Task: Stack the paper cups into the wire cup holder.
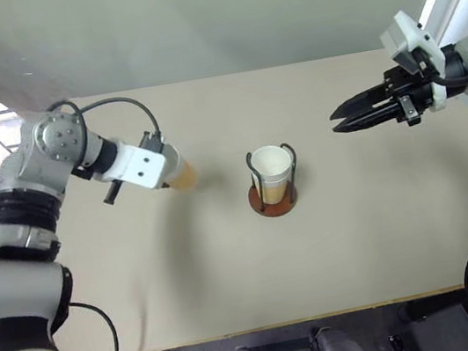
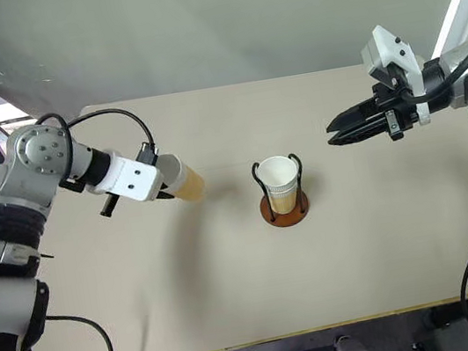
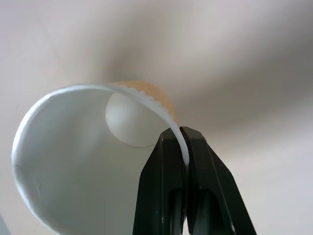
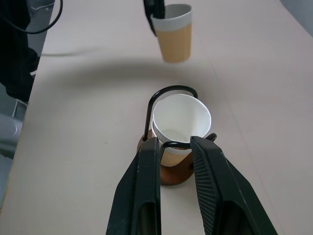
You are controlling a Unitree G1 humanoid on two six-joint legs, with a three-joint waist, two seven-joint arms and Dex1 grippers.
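Carrying a paper cup (image 2: pixel 183 182) pinched by its rim in my left gripper (image 3: pixel 184 147) toward the wire cup holder (image 2: pixel 284 206), which already has cups nested. Next: line up overhead and drop in. Right gripper (image 1: pixel 338 119) hovers empty, fingers slightly apart.

No readable text, labels, brands, numbers or signs anywhere: none on cups, holder, arms or surface.

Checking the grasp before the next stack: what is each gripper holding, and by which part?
The left gripper pinches a paper cup by its rim. The right gripper holds nothing.
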